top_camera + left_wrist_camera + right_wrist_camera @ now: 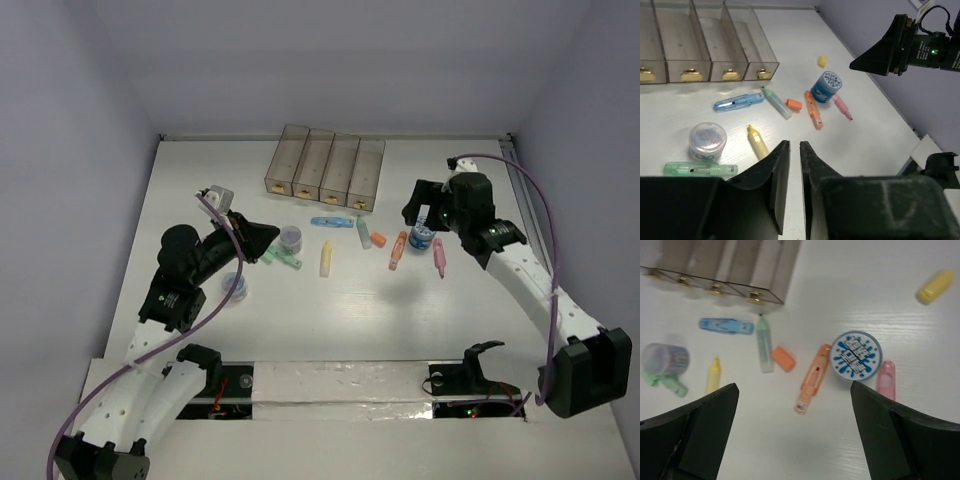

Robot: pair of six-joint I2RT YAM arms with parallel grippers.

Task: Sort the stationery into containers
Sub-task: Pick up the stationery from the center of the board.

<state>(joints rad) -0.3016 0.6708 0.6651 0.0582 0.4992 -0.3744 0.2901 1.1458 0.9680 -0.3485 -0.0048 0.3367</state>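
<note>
White links [525, 272], black joints [180, 250], purple cables [548, 250], black pincer fingers [777, 180], green LED [932, 51].

A lab test cell: white table [330, 320] boxed by plain walls [330, 60].

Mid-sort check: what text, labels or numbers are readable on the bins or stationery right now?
Nothing can be read as words in any view.
Blue roll: blue-and-white print on its top, too blurred.
Yellow labels on the bins: too small, nothing legible.
Orange marker: small red and dark marks, unreadable.
</note>
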